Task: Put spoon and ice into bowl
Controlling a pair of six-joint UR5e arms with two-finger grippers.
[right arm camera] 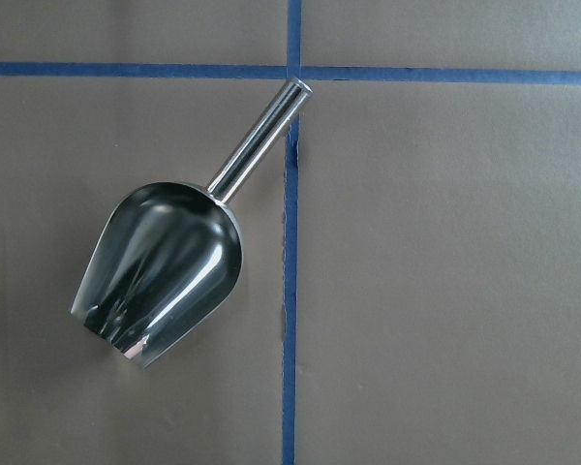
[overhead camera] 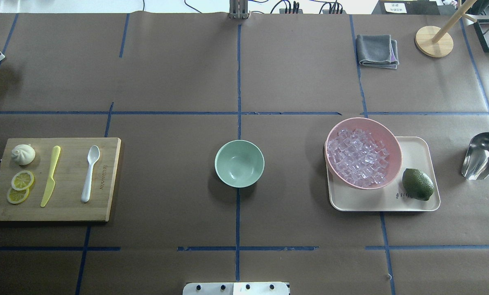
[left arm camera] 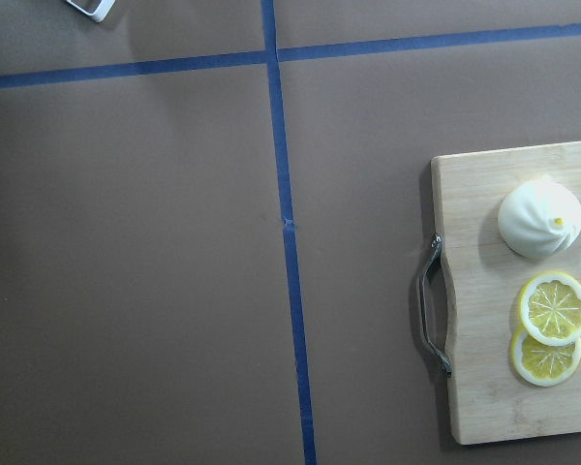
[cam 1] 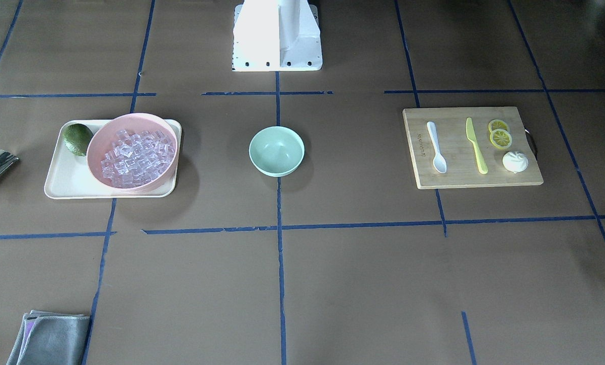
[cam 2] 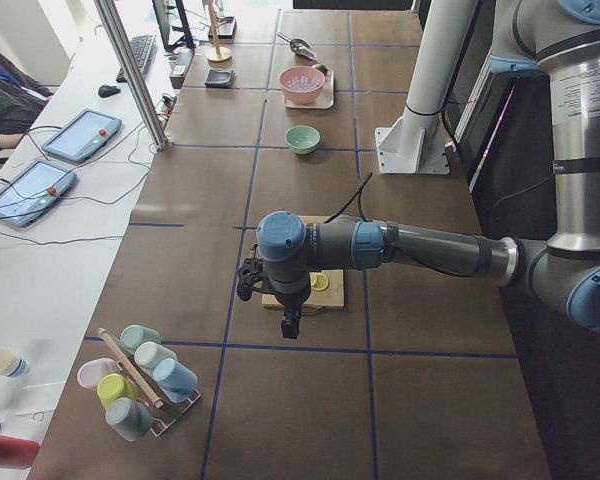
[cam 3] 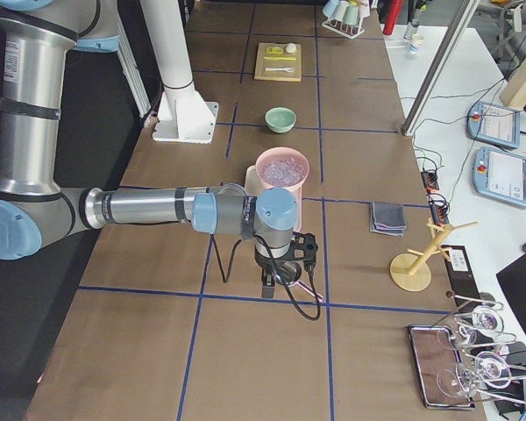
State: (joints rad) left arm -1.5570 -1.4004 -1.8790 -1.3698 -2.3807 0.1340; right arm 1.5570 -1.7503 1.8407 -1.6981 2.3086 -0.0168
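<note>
Left gripper (cam 2: 291,323) hangs, pointing down, over the handle end of the cutting board (overhead camera: 68,207). Right gripper (cam 3: 269,283) hangs likewise over the metal scoop (overhead camera: 484,155). Each shows only in a side view, so I cannot tell whether the jaws stand wide or closed. Neither appears to hold anything.

Working along the table from the robot's left end:
- Spoon (overhead camera: 89,172): lies flat on the board with its scoop end away from the robot, just beside the yellow-green knife (overhead camera: 51,175). A bun (overhead camera: 23,154) and lemon slices (overhead camera: 22,180) lie beyond the knife.
- Bowl (overhead camera: 239,164): mid-table, upright and empty, so neither step is done.
- Ice (overhead camera: 357,157): heaped loose in the pink bowl (overhead camera: 394,143), which stands on a tray (overhead camera: 416,147) with an avocado (overhead camera: 417,184).

Handling, as judged:
- The spoon looks light, stiff and smooth. It sits low on the board, so a pinch across the flat handle at mid-length is soundest.
- The ice cubes look small, glassy and slippery, poor for a two-finger pinch. The scoop, taken by its round handle, seems the likely means.

View differences:
- Overhead and front views give the full layout but show no arm.
- The left wrist view shows the board's handle, the bun and the lemon, but not the spoon.
- The right wrist view shows the scoop alone, with no fingers visible.
</note>
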